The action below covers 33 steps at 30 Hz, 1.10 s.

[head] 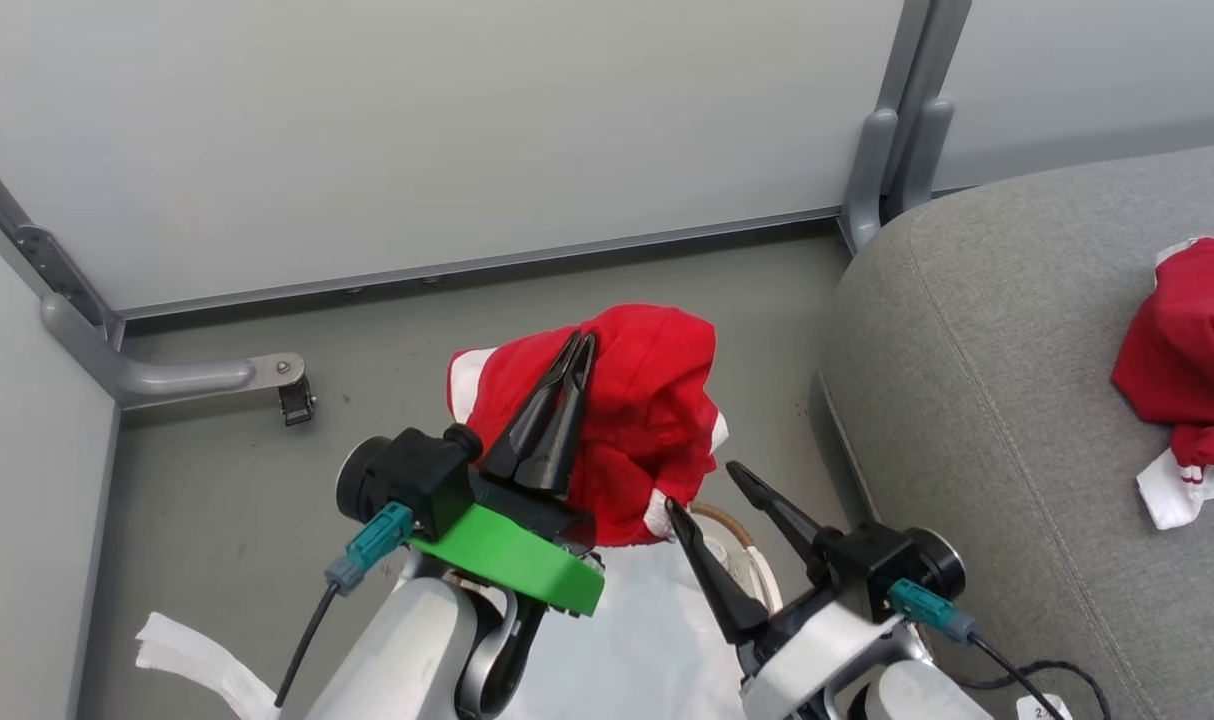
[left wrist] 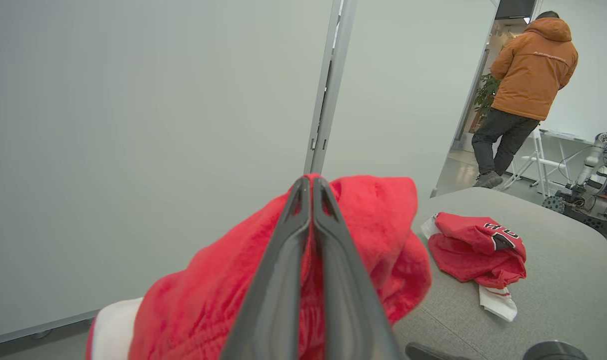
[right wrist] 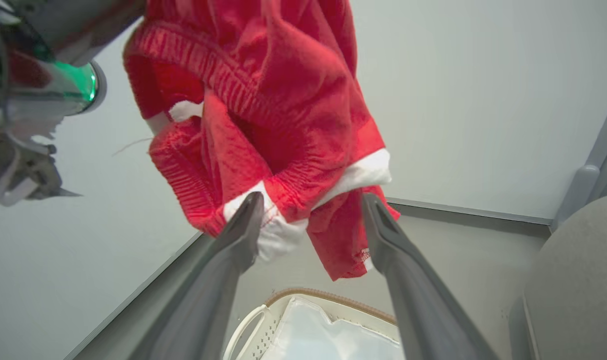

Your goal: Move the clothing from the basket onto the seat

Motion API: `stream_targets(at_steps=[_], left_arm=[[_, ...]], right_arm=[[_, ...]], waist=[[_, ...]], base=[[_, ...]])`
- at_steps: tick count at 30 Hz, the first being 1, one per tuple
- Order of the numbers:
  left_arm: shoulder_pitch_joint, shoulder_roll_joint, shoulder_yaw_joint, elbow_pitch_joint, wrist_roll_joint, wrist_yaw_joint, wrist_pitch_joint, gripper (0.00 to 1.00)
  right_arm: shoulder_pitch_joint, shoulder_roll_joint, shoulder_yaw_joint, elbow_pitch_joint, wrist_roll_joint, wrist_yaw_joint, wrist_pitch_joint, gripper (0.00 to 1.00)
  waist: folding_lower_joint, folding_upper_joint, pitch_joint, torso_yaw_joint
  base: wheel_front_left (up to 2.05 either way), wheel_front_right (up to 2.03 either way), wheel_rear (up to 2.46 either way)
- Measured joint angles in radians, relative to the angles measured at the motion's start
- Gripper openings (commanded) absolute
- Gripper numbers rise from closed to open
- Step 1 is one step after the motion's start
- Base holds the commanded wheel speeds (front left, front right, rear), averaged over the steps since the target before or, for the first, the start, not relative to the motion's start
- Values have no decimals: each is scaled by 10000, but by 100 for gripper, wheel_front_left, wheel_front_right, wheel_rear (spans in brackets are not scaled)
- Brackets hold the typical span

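We see our left gripper (head: 579, 343) pinched shut on crumpled red mesh clothing (head: 652, 420), our right gripper (head: 704, 487) spread wide, gripping nothing

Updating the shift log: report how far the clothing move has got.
Done: one red garment lies on the seat. In hand: the left gripper, jaws shut, holds a second red garment above the basket; the right gripper is open at its hem. Left: carry it to the seat and release. The basket's visible part shows its white liner, no red.
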Motion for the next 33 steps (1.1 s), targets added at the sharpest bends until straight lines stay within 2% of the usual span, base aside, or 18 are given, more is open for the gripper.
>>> stream_targets(at_steps=[6, 14, 15, 16, 21, 22, 23, 24, 29, 33], left_arm=[[44, -2, -418, -8, -157, 0, -2, 0], [39, -8, -1273, 4, -535, 0, -2, 0], [37, -2, -1375, 15, -577, 0, 0, 0], [36, -4, -1444, 19, -621, 0, 0, 0], [39, -13, -1519, 50, -696, -12, 0, 0], [39, -19, -1384, 46, -696, -12, -2, 32], [40, 2, -1331, 109, -667, -10, -8, 86], [49, 13, -1267, 134, -568, -12, -8, 100], [111, -12, -869, 234, -102, -12, -8, 100], [144, -12, -614, 328, 173, -12, -8, 100]], right_arm=[[-846, -117, 215, -128, -303, 0, 0, 100], [-1744, 19, 725, 786, -426, 0, 2, 100], [-1830, 44, 765, 882, -395, 0, 0, 27], [-1875, 50, 794, 953, -370, 0, 0, 0], [-1897, 84, 748, 922, 40, 0, 2, 0], [-1867, 84, 696, 859, 94, 0, 0, 0], [-1821, 94, 598, 765, 173, 0, 2, 0], [-1755, 96, 477, 627, 249, 0, 2, 0], [-1401, 88, 82, 213, 382, 0, 2, 0], [-1267, 84, -107, -65, 477, 0, 2, 0]], waist=[[0, 0, 26, 198], [0, 0, 0, 593], [1, 0, -3, 648], [0, 0, -6, 692], [1, 0, 41, 875], [0, 0, 54, 855], [1, 0, 69, 810], [1, 0, 85, 745], [1, 0, 173, 219], [1, 0, 262, -468]], base=[[0, 0, 0], [0, 0, 0], [0, 0, 0], [0, 0, 0], [0, 0, 0], [0, 0, 0], [0, 0, 0], [0, 0, 0], [0, 0, 0], [0, 0, 0]])
